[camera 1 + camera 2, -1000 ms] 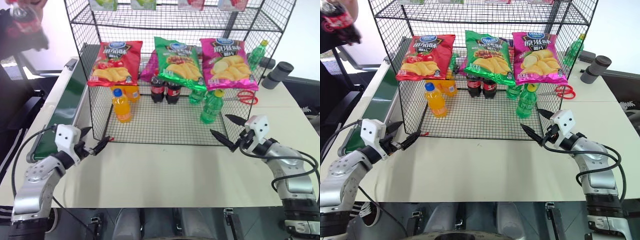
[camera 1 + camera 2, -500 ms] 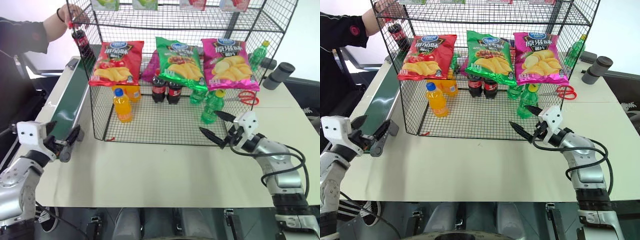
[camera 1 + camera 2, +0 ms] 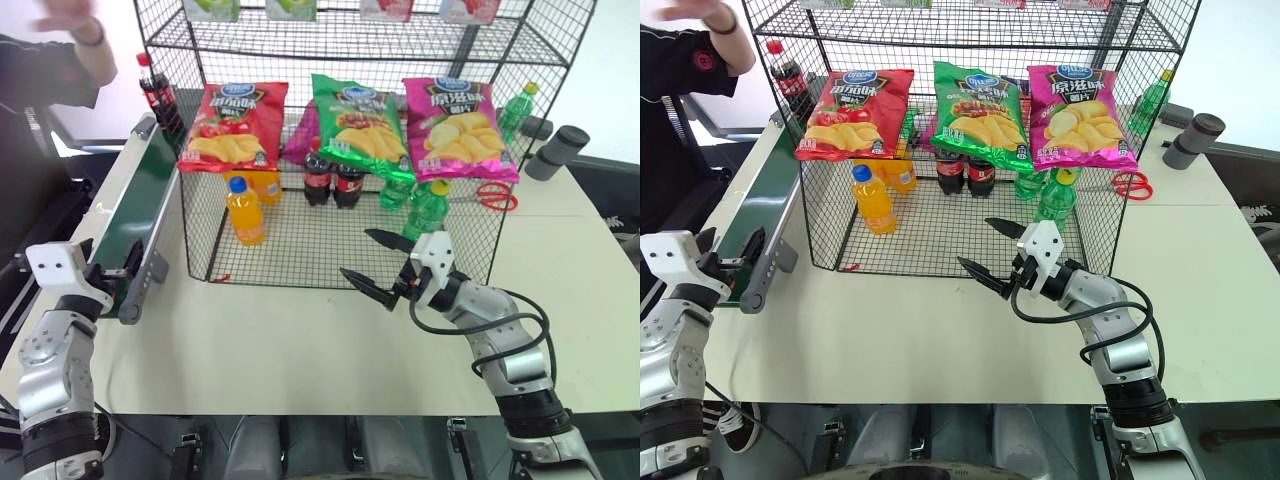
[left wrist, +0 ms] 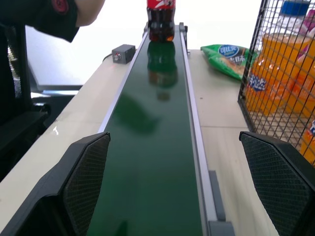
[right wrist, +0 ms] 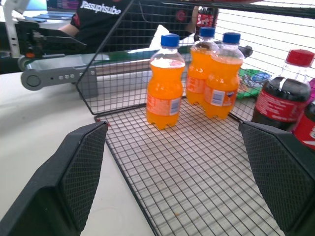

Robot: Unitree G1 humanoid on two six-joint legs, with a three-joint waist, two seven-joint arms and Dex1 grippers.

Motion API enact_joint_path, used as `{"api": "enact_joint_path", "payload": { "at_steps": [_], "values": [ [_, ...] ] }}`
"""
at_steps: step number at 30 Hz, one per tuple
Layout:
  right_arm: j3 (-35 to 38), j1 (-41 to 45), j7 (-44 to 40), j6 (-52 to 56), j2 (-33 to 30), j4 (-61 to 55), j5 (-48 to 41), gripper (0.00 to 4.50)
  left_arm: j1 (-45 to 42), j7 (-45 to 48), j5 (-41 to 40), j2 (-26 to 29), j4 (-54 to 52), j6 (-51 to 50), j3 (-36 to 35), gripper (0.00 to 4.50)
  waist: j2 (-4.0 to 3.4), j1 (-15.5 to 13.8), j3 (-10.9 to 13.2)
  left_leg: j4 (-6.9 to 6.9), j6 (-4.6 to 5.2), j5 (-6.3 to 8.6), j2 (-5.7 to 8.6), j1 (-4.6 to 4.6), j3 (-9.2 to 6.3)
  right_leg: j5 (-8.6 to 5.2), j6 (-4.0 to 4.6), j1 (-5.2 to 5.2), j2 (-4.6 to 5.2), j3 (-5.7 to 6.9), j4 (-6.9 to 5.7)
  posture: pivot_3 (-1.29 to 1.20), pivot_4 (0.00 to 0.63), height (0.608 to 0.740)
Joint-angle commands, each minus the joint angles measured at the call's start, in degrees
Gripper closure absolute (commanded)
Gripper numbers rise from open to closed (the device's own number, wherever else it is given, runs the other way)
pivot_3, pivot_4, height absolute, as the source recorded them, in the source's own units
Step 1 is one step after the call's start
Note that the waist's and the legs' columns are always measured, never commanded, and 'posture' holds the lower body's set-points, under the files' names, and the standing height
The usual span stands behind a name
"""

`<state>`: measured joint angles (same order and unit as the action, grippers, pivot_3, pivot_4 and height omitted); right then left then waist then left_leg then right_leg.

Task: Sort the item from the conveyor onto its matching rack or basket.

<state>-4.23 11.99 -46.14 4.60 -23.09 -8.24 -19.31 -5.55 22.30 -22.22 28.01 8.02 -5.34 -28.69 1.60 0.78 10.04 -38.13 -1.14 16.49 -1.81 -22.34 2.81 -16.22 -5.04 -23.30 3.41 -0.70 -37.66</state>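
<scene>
A tall black wire rack (image 3: 200, 215) fills the middle of the frame, with crisp bags hung across its front and orange, cola and green bottles standing on its bottom grid. Along its left side the green conveyor (image 3: 130, 215) runs from the upper left down to the left edge of the white table (image 3: 300, 350). The big change is at the belt's far end: half a second ago a person was lowering a cola bottle (image 3: 160, 95) there, and now it stands upright on the belt in the upper left, with the person's hand (image 3: 75, 20) lifted clear above it. So the item is delivered and ready to ride down. The left gripper (image 3: 730, 262) has swung out to the near end of the belt at lower left, its fingers spread wide with nothing in them and lined up along the belt towards the bottle. The right gripper (image 3: 372, 262) has slid towards the centre, in front of the rack's open bottom tier, its fingers likewise wide apart and empty. I'd judge the pick-up is next, once the bottle arrives.
</scene>
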Motion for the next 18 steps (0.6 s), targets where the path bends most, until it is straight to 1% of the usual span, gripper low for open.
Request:
{"api": "enact_joint_path", "payload": {
  "at_steps": [1,6,18],
  "values": [
    [0.85,0.55,0.07,-2.33,0.45,0.18,0.16,0.06,-1.09,-1.95,1.85,0.08,1.26,2.76,-0.29,0.0,0.0,0.05,0.0,0.0,0.0,0.0,0.0,0.0,-0.01,0.0,0.0,0.0,0.0,0.01,0.0,0.0,0.15,0.74],
    [0.94,1.01,-0.17,-3.16,0.34,1.48,0.36,0.06,-1.56,-3.66,2.66,-0.72,2.53,4.62,-0.18,0.0,0.0,0.02,0.0,0.0,0.0,0.0,0.0,0.0,0.0,0.0,0.0,0.0,0.0,0.01,-0.01,0.0,0.15,0.74],
    [0.13,0.34,-0.2,-2.41,0.43,-0.07,0.27,0.06,-0.01,-4.6,2.86,-2.51,2.21,7.6,-0.53,0.0,0.01,0.06,0.0,0.0,0.0,0.0,0.0,0.0,0.0,0.0,0.0,-0.01,0.01,0.01,-0.01,0.0,0.15,0.74]
  ]
}}
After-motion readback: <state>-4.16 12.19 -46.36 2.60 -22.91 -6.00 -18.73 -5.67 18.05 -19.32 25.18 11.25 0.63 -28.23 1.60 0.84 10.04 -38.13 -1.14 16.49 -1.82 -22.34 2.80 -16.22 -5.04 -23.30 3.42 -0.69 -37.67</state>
